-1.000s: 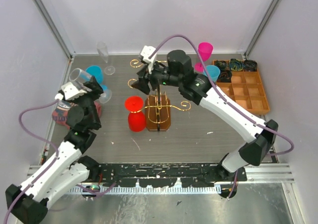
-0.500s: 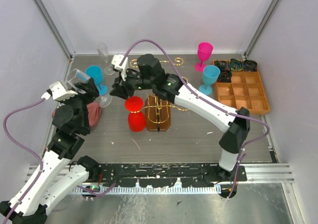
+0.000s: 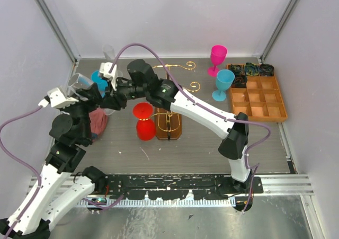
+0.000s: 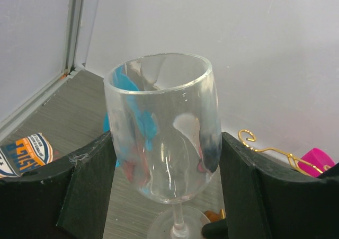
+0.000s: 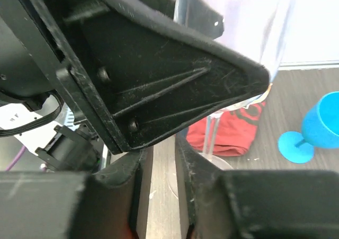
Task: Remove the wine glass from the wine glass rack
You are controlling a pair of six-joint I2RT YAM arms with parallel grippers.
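Clear wine glass (image 4: 164,138): bowl pinched in left gripper (image 4: 168,170)
right gripper (image 5: 159,196): nearly closed by the stem, can't tell if it's gripping
wine glass rack (image 3: 170,123): standing apart

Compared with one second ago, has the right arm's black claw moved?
Yes. The right claw travelled left, from above the gold wire wine glass rack to the clear wine glass in the left claw.

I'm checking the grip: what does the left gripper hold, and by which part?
The left gripper holds the clear wine glass by its bowl, with one finger on each side.
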